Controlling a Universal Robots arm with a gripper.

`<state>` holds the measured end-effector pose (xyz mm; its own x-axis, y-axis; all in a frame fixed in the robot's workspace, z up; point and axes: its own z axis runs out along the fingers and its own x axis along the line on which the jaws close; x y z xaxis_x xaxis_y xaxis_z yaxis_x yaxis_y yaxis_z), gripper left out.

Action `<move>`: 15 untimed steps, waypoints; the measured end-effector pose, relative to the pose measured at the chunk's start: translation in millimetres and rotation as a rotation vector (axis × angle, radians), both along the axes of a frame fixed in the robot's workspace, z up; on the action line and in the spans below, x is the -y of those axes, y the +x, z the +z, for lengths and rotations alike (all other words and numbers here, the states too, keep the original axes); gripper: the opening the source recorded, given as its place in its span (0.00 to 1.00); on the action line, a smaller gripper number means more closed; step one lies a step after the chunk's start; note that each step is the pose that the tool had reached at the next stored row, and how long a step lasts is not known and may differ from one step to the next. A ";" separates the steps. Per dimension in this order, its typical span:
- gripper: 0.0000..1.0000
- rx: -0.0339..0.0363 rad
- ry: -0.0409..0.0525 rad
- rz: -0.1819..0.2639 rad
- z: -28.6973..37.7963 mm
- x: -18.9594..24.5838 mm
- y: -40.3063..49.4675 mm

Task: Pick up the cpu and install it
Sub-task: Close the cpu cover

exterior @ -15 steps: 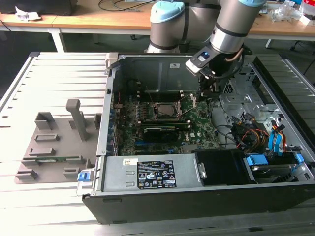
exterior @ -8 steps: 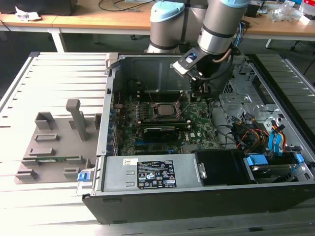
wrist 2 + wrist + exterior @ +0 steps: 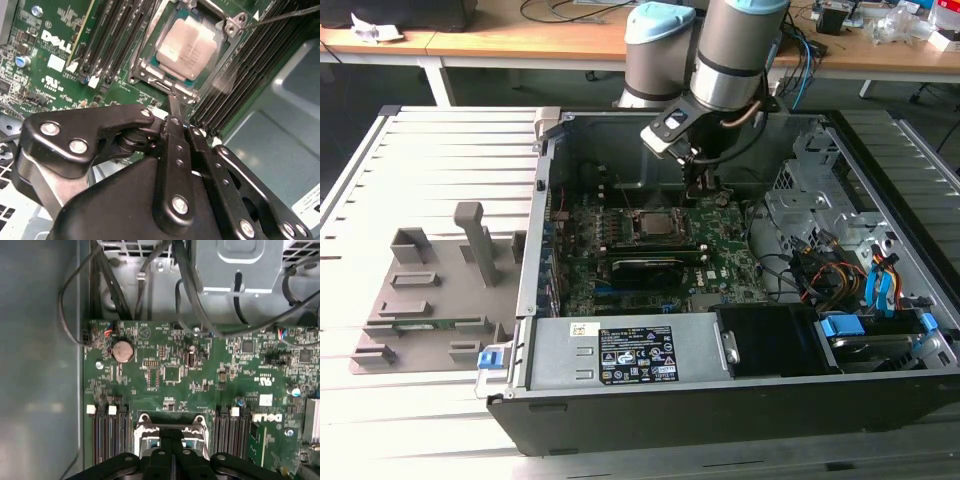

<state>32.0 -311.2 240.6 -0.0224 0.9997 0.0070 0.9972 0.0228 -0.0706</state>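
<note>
Clearly, the cpu lies flat inside the socket on the motherboard, its pale metal top facing up; in the exterior view it shows as a light square near the middle of the green board in the open computer case. The gripper hangs just above the socket's near edge with its black fingers pressed together and nothing between them. Its narrow tip points at the metal frame, apart from the chip itself; whether it touches the frame cannot be told. In the first wrist view the same closed fingers sit over the silvery socket frame, with dark memory slots on either side and a round coin battery farther up the board. As for writing, the board carries a white printed logo and a small white sticker beside the memory slots, along with fine white markings too small to make out. In the exterior view a black label with rows of white symbols and a smaller pale sticker sit on the grey power supply at the case's near side. A grey fixture with upright blocks stands on the ribbed table at the exterior view's left, well apart from the arm.
</note>
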 end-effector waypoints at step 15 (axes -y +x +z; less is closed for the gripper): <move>0.11 -0.0001 0.0000 0.000 -27.5 0.0 -53.2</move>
<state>-21.2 -311.2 213.0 -0.0222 0.9997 0.0071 0.9972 0.0227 -0.0707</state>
